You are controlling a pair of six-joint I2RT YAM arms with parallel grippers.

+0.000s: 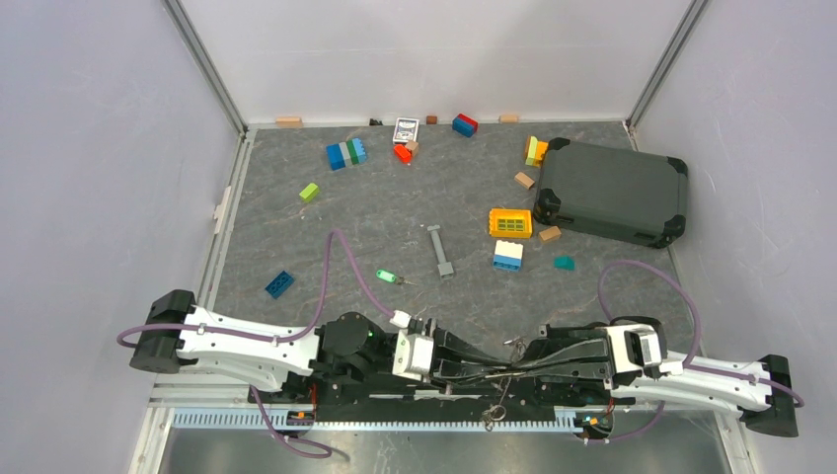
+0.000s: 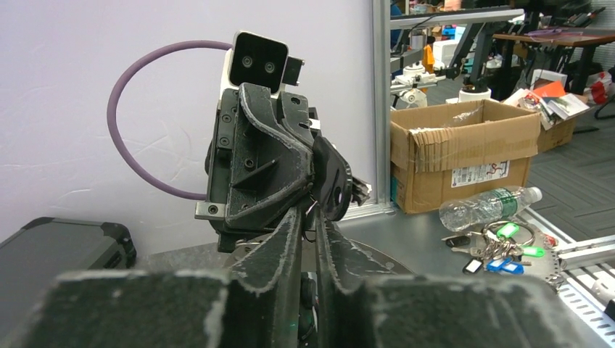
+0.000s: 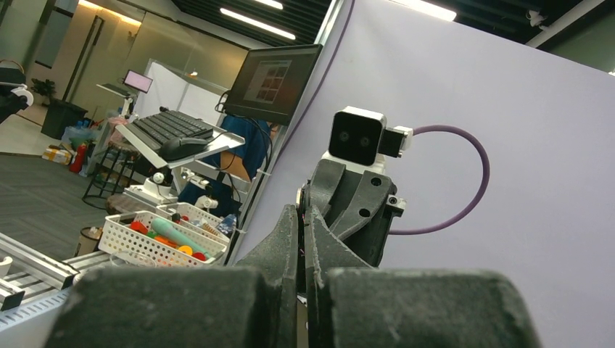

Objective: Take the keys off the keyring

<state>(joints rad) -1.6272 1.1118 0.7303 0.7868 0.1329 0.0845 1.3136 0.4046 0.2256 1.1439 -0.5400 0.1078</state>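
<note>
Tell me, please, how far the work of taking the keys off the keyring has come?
Done: one green-headed key lies alone on the table. In hand: the right hand seems shut on the keyring at the near edge, and the left hand meets it tip to tip. To do: other keys hang there, seemingly not yet removed.

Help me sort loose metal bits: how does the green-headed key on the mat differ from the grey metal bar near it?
The green-headed key is shorter than the grey metal bar. The key has a green head and thin silver blade; the bar is grey all over. The key lies roughly crosswise; the bar runs near to far. Both lie loose on the mat, not touching.
</note>
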